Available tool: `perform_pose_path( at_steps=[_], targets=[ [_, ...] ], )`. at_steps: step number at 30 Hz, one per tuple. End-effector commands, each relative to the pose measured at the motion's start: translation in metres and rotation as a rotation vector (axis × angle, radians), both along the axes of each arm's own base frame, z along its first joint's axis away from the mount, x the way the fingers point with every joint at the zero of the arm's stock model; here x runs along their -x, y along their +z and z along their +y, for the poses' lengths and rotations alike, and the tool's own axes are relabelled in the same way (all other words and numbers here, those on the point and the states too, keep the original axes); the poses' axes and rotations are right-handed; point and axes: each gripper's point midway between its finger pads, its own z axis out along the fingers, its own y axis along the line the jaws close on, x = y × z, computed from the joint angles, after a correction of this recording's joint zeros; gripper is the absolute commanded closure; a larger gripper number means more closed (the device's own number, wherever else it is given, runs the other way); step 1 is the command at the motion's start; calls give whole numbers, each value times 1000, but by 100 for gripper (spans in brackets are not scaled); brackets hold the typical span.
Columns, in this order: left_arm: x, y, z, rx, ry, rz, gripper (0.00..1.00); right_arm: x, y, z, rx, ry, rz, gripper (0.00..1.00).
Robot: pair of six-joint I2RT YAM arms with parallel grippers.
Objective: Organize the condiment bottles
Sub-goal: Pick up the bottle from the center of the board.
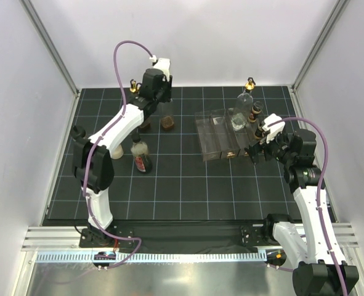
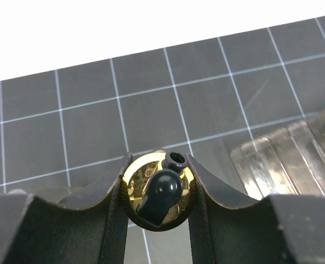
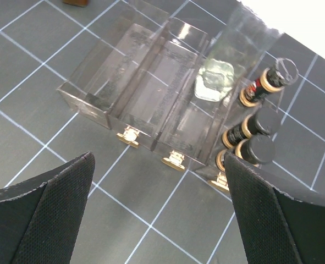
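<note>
Left gripper (image 2: 158,168) clamped tight, right gripper (image 3: 158,159) spread wide.

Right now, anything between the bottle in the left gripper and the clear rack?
Nothing stands on the mat between the held gold-topped bottle and the rack.

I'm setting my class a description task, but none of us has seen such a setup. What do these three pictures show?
These are two robot arms bolted side by side, each ending in a two-finger gripper. The wide picture looks down from above; the other two come from cameras on each wrist. On the black gridded mat sit a clear divided rack holding a tall clear bottle and three small black-capped bottles, plus a black-capped bottle of dark sauce outside it. The left gripper is closed on a bottle's gold pourer top. The right gripper is open, holding nothing, facing the rack.
</note>
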Motion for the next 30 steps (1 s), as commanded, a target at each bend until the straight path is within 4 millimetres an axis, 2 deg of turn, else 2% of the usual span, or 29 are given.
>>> perform_pose_path(
  at_steps=[1,8,10,11,12,14,15,18,20,23,25,26,27,28,29,30],
  targets=[
    [17,78,-15,100,-82,-171,100,2,11,11,8,85,-46,0],
    [62,116,-11,205,-135,-200,100,25,0,41,-13,318,-39,0],
    [72,119,-13,225,-154,-193,100,35,-2,52,-35,399,-41,0],
    [79,114,-17,233,-180,-177,100,39,-4,55,-30,436,-46,0],
    [87,124,-16,245,-191,-189,100,42,-5,59,-34,465,-51,0],
    [99,121,-21,257,-235,-167,100,50,-4,67,-47,545,-77,0],
    [110,130,-25,276,-276,-171,100,53,-5,70,-54,570,-75,0],
    [132,132,-33,301,-363,-142,100,61,3,79,-74,655,-89,0],
    [151,140,-39,317,-419,-149,100,64,14,85,-83,696,-100,0],
    [180,148,-51,344,-504,-143,100,61,28,96,-88,736,-97,0],
    [196,151,-56,368,-542,-129,100,57,39,107,-108,740,-65,0],
    [203,152,-62,380,-563,-120,100,55,48,121,-112,762,-89,0],
    [208,154,-64,393,-574,-115,100,45,51,124,-104,724,-83,0],
    [213,154,-67,404,-587,-106,100,44,55,131,-136,715,-55,0],
    [220,158,-72,424,-600,-100,100,47,63,146,-143,752,-71,0],
    [225,158,-75,432,-613,-92,100,43,66,151,-146,739,-67,0]
  ],
)
